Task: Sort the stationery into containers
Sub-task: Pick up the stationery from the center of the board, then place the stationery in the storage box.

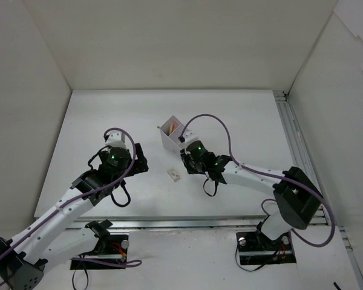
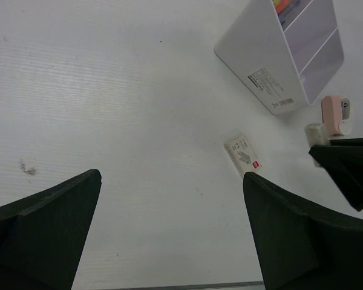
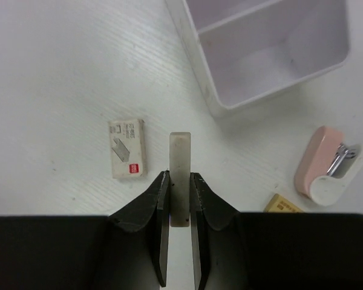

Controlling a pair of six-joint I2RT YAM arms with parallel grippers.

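The right fingers (image 3: 159,205) are clenching a pale eraser block (image 3: 180,151) near the divided lavender box (image 3: 190,57), while the left fingers (image 2: 48,229) are hovering wide apart over the tabletop (image 2: 109,90).

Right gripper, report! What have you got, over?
Right gripper shut on thin whitish eraser block. Left gripper open, empty. Opaque three-compartment box just ahead; small white staple box lies aside.

A pale, slim eraser block (image 3: 180,151) is clamped on edge in the right gripper (image 3: 180,177), with its end pointing ahead. A white labelled block (image 3: 127,148) lies flat just left of the gripper. A tan block (image 3: 282,204) and a pink-and-white piece (image 3: 327,166) lie to its right. The opaque lavender box (image 3: 190,54) stands upright ahead and to the right, with coloured pens (image 1: 172,126) in the farthest compartment.
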